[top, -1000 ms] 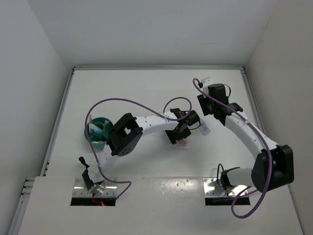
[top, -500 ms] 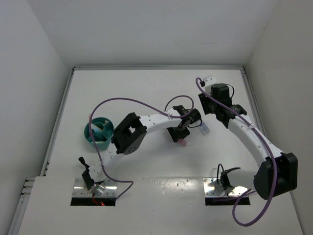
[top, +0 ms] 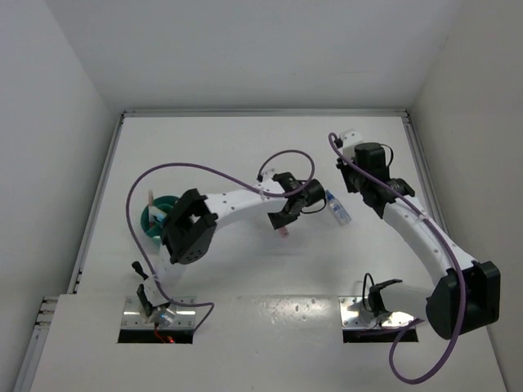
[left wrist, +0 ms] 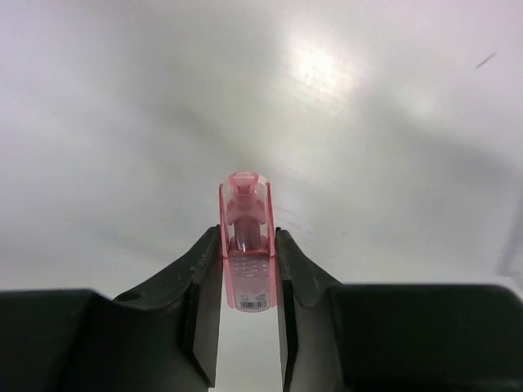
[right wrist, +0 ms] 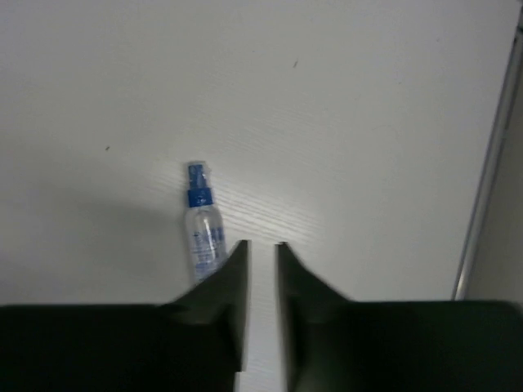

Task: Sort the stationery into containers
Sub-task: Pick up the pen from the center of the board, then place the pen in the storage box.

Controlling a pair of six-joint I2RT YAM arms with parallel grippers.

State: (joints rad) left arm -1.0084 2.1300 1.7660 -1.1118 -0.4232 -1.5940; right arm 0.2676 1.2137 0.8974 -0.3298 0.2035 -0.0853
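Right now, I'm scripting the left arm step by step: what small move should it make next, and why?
Probably a short carry left toward the teal cup. The left gripper is closed on both sides of the pink marker, and the teal cup sits far off near that arm's elbow, so the marker, already clear of the table, still has to be carried over.

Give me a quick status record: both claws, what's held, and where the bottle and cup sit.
left claw: closed on the pink marker, fingers against both its sides
right claw: fingers narrowly apart, nothing between them
bottle: lying flat on the table beside the right claw, outside its fingers
teal cup: left side of the table, partly hidden by the left arm
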